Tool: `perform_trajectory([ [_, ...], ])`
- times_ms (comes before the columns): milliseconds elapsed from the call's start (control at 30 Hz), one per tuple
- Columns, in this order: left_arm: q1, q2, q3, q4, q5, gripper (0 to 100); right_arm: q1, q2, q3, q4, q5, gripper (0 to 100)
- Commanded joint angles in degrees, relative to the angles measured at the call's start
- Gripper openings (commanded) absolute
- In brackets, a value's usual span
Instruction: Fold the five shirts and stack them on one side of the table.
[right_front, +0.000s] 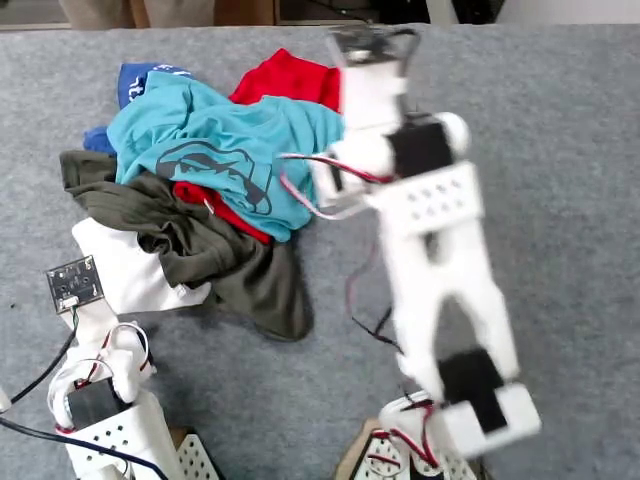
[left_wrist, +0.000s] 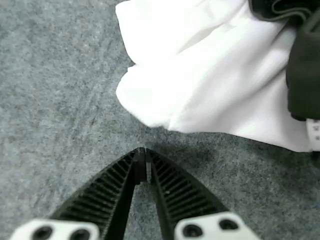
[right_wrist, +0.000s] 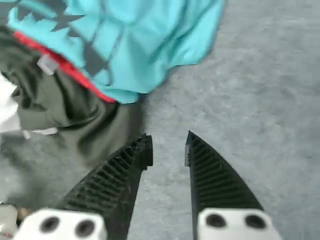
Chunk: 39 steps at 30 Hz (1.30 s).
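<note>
- The five shirts lie in one loose, unfolded heap. On top is a turquoise cotton shirt with a dark printed graphic (right_front: 220, 140) (right_wrist: 145, 45), just ahead of the right gripper (right_wrist: 167, 147) and off to one side of its fingertips.
- A crumpled red shirt (right_front: 290, 80) (right_wrist: 60, 62) shows beyond the turquoise one, and a strip of it also shows under the turquoise hem, nearer to the right fingers (right_wrist: 135, 160).
- A bright blue shirt (right_front: 135, 80) sticks out at the far edge of the heap, well apart from both grippers.
- A dark olive shirt (right_front: 200, 240) (right_wrist: 55, 100) (left_wrist: 302, 75) spreads out under the turquoise and red ones. Its lower edge comes close beside one right finger, though I cannot tell whether they touch.
- A plain white shirt (right_front: 125, 265) (left_wrist: 215, 75) lies at the bottom of the heap, partly under the olive one. Its rounded fold sits just ahead of the left gripper (left_wrist: 145, 155), with a narrow band of bare surface between them.
- The right gripper's black ribbed fingers are spread a little with nothing between them, over bare covering.
- The left gripper's fingers (left_wrist: 170, 190) are pressed together at the tips and hold nothing.
- The white right arm (right_front: 430, 220) stretches up alongside the heap, and the left arm (right_front: 100, 400) stands near the white shirt.
- All of this rests on the grey felt-covered table (right_front: 560, 150) (left_wrist: 50, 100) (right_wrist: 260, 90).
</note>
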Motion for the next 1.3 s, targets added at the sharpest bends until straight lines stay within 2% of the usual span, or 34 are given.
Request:
perform_trajectory([
  [0, -0.18, -0.40, 0.62, 0.35, -0.18, 2, -5.05, 9.10, -10.15, 1.76, -0.79, 12.7],
  [367, 0.09, -0.40, 0.62, 0.35, -0.09, 2, -12.18, 35.91, -35.82, 1.49, -0.79, 12.8],
  [600, 0.09, -0.40, 0.62, 0.35, 0.00, 2, -15.78, 47.69, -48.66, 0.44, -0.79, 12.8],
  [900, 0.09, -0.40, 0.62, 0.35, -0.09, 2, -12.26, 62.02, -56.75, -2.81, -0.79, 10.6],
  [1000, 0.09, -0.40, 0.62, 0.35, -0.09, 2, -9.89, 62.64, -63.08, -1.58, -0.70, 0.1],
  [1267, 0.09, -0.40, 0.62, 0.35, -0.09, 2, -6.73, 59.65, -75.03, 1.58, -0.70, 0.4],
])
